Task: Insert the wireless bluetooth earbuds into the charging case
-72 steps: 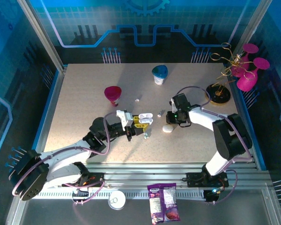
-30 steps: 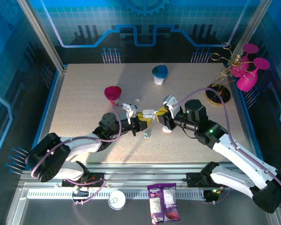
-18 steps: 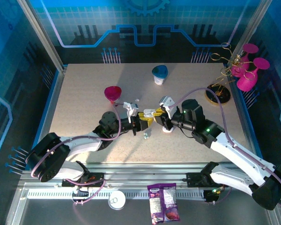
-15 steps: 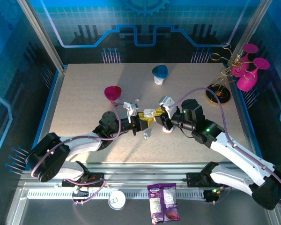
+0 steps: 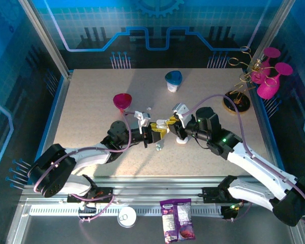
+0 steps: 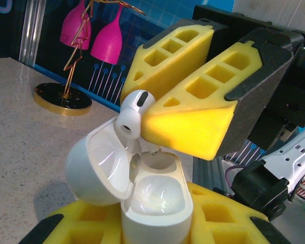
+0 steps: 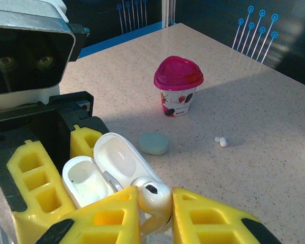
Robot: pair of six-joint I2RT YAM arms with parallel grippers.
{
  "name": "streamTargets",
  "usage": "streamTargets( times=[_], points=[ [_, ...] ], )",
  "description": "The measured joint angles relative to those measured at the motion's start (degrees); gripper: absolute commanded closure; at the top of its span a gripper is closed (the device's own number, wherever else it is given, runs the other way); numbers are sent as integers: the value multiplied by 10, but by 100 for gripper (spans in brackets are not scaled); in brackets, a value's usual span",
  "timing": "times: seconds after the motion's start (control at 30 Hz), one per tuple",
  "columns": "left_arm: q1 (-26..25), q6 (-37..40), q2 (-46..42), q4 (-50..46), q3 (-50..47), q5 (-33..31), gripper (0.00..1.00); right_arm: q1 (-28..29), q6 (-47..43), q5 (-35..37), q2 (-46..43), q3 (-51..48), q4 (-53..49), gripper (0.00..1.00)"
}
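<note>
Near the middle of the desk (image 5: 91, 101), a little toward its near edge, I am bringing both arms together tip to tip. The left gripper (image 6: 155, 226) is clenching the white charging case (image 6: 155, 201) by its lower half between yellow foam pads, with the lid (image 6: 99, 168) hanging open to the left in the left wrist view. The right gripper (image 7: 155, 216) is pinching a white earbud (image 7: 153, 195) by its rounded head, the stem sticking out past the pads. The earbud is sitting just above the mouth of the case, close against the rim of the lid. I cannot tell whether its stem is touching the empty well below. Beyond the case, near the middle of the desk, a pale green pebble-shaped case (image 7: 153, 143) is lying flat. A loose earbud (image 7: 221, 141) is resting well apart from it, and a paper cup with a pink lid (image 7: 178, 84) is standing upright behind both.
</note>
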Motion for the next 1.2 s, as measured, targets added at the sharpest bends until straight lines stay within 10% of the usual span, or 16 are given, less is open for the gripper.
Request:
streamTargets(
  times=[1.0, 1.2],
  points=[
    [4, -25, 3, 35, 12, -13, 100, 0, -17, -26, -16, 10, 2, 74],
    [4, -26, 15, 64, 12, -9, 100, 0, -16, -31, -17, 21, -7, 53]
  ],
)
